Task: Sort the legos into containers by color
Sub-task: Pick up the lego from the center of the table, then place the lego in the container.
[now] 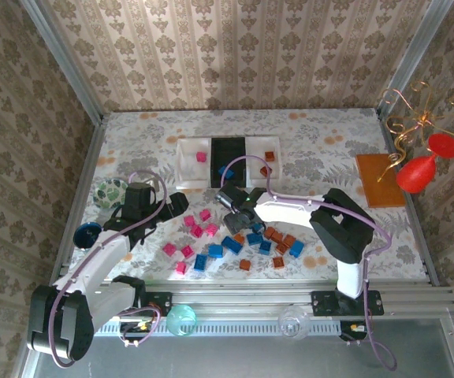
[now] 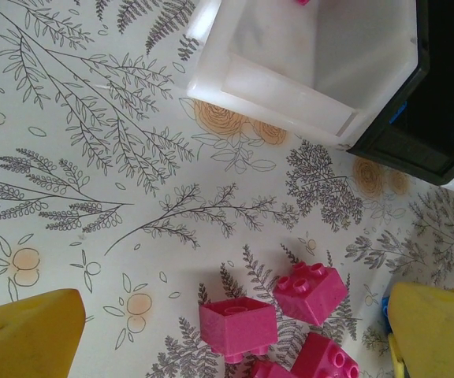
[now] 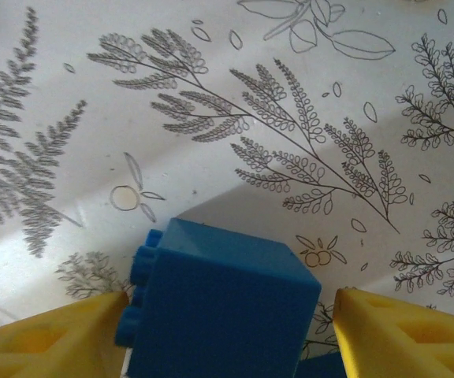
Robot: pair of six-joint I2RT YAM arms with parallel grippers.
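Top external view: the containers (image 1: 228,161) sit at upper centre, a joined row of white, black and white trays with a few bricks inside. The legos (image 1: 227,244) lie scattered below them at mid-frame on the patterned table (image 1: 329,150). The left gripper (image 1: 175,205) hangs left of the scatter. The right gripper (image 1: 236,219) stands over its upper middle.

Left wrist view: yellow fingers (image 2: 30,335) occupy the bottom corners, spread wide, gripping nothing. Pink bricks (image 2: 239,327) lie loose at bottom centre. The white tray (image 2: 290,94) and black tray (image 2: 416,150) are at upper right.

Right wrist view: fingers (image 3: 46,339) flank a blue brick (image 3: 219,307) at bottom centre. The pad at frame left meets its studs and a gap shows at frame right, so the brick is not clamped.
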